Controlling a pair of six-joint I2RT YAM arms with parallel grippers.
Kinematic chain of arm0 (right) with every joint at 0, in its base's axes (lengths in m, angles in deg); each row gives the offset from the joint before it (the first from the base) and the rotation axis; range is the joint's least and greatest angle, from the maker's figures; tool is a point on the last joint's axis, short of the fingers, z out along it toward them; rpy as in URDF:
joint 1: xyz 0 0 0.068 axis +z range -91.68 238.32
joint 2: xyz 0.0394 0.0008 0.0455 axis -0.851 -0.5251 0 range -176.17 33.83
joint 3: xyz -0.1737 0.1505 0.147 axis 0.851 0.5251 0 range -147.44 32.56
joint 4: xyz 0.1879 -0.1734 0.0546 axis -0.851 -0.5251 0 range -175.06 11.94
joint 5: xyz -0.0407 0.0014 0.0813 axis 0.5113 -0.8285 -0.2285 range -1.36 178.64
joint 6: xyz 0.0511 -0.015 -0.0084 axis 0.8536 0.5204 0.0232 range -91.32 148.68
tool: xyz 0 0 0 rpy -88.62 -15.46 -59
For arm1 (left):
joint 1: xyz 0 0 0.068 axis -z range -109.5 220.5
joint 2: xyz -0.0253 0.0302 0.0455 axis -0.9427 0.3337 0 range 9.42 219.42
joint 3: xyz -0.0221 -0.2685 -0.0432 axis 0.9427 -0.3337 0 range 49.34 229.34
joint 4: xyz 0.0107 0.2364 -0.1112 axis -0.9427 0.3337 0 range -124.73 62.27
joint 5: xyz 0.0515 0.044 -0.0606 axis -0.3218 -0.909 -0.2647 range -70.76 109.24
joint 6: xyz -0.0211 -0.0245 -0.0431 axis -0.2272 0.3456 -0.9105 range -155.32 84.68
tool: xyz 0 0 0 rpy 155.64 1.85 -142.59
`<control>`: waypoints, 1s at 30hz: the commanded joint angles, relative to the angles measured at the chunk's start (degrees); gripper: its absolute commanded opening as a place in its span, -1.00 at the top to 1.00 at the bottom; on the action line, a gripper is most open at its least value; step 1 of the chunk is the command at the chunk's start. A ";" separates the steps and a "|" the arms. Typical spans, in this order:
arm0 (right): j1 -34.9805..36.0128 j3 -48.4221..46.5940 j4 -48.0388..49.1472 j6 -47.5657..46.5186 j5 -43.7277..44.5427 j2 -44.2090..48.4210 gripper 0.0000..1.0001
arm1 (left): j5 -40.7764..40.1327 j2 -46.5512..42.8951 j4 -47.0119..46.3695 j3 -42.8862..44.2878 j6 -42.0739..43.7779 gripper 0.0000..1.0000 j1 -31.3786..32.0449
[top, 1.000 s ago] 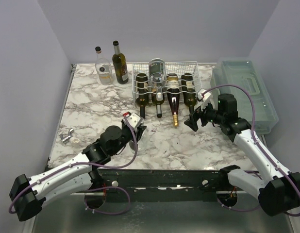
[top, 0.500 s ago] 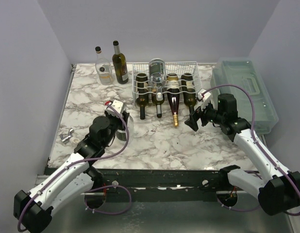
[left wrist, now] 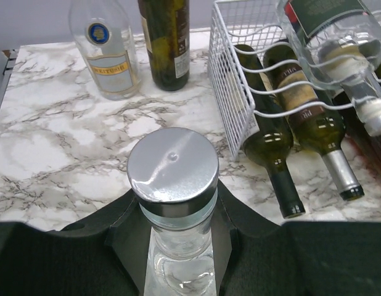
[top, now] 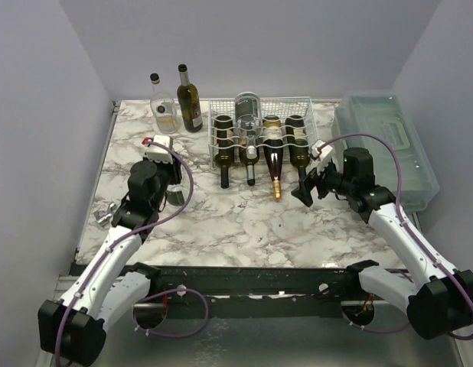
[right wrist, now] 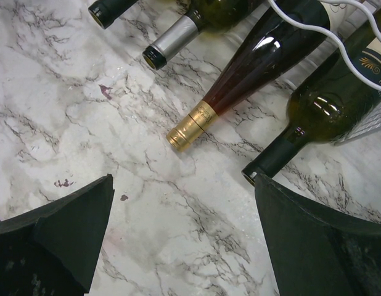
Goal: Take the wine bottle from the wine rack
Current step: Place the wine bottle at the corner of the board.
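We are carrying the clear bottle (left wrist: 172, 165) upright in our left claw (left wrist: 178, 256), which is clenching it just below its silver cap (left wrist: 172, 161). Over the last second we have been swinging it from the middle of the table (top: 244, 222) out to the left. It is now sitting well apart from the wine rack (top: 298, 101), in front of the two standing bottles (top: 189, 99) at the back. We are judging that this bottle is already off the rack and only needs setting down; we cannot tell whether its base is touching the table yet. Our right claw (top: 307, 191) is not moving at all: it is hanging spread wide, gripping nothing, just before the neck of the rightmost green bottle (right wrist: 320, 111) lying in the rack.
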 commanded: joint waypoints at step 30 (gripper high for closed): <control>-0.59 1.18 0.83 -2.37 0.73 0.87 -0.99 | 0.33 34.24 -25.91 27.78 -5.23 1.00 -19.50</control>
